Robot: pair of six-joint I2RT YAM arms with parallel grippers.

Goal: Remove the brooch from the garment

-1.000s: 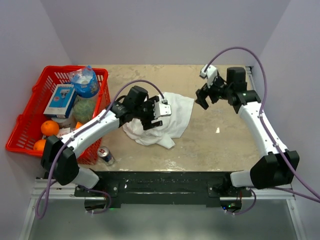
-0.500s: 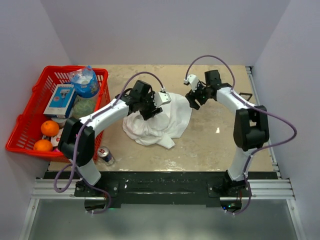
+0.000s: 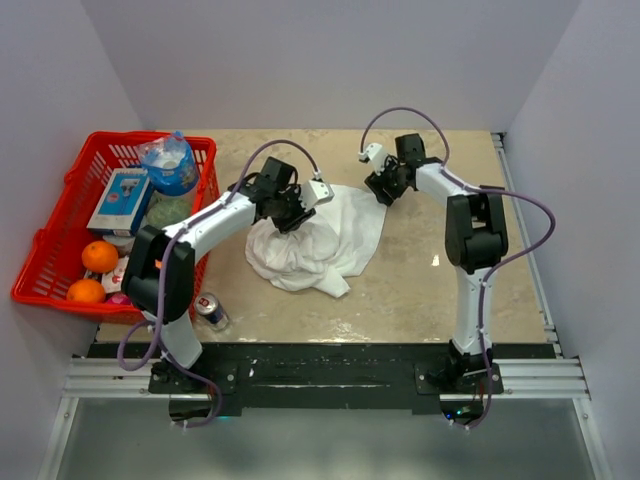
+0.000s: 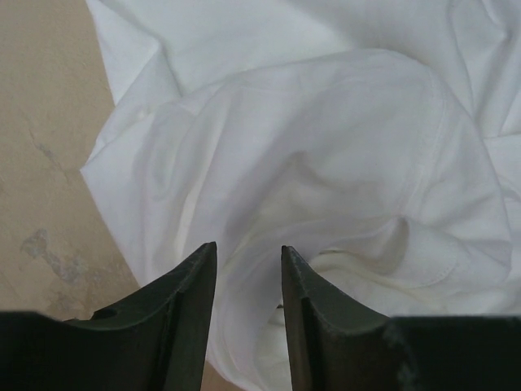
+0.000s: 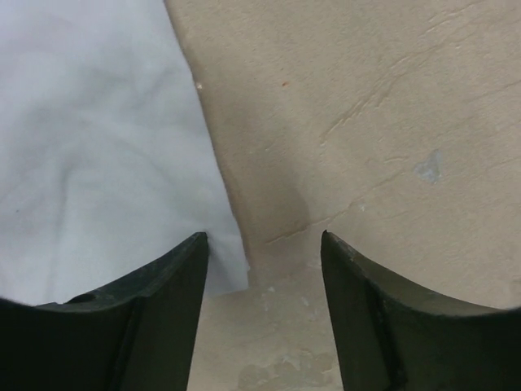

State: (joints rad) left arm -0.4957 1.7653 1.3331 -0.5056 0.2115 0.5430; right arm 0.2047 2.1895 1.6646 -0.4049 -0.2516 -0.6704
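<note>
The white T-shirt [image 3: 325,245] lies crumpled in soft, rounded folds near the middle of the mottled beige, stone-look table [image 3: 440,240]. The brooch cannot be made out in any view; only plain cloth with stitched hems shows. The left gripper [image 4: 248,248] hangs low over the shirt's left part. Its dark, tapered fingers [image 4: 191,318] are parted by a narrow gap with a raised fold of cloth in it — whether they pinch that fold I cannot tell. The right gripper [image 5: 264,236] is released at the shirt's far right corner, jaws well apart — one finger over the cloth's straight edge, the other over bare, veined tabletop. At the left, a red plastic mesh basket [image 3: 40,255] holds two round oranges [image 3: 99,256], and a drink can [image 3: 211,311] stands just beside it.
</note>
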